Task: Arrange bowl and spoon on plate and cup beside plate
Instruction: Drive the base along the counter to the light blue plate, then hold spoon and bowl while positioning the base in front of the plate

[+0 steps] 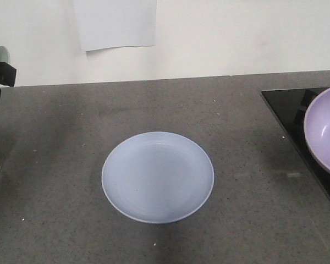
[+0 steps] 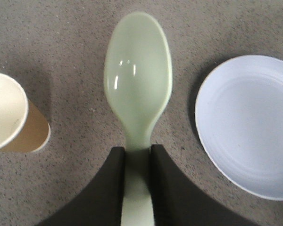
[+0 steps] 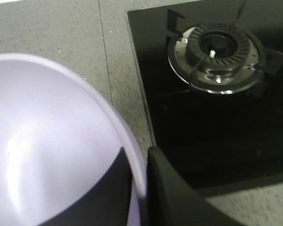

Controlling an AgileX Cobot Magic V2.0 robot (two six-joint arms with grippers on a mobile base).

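Nothing is lying on the round pale-blue plate (image 1: 158, 177) yet: the left gripper (image 2: 137, 150) is clamping the mint-green plastic spoon (image 2: 137, 80), and the right gripper (image 3: 137, 155) is pinching the deep lilac plastic bowl (image 3: 47, 132), seemingly aloft.

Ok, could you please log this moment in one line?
left tool: spoon held; right tool: bowl rim held; plate: bare; cup: off plate

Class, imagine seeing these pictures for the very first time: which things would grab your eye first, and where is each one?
The pale blue plate sits bare in the middle of the grey counter. The left gripper pinches the mint-green spoon by its handle, between the paper cup and the plate. The right gripper clamps the rim of the lilac bowl, beside the black hob with its burner.
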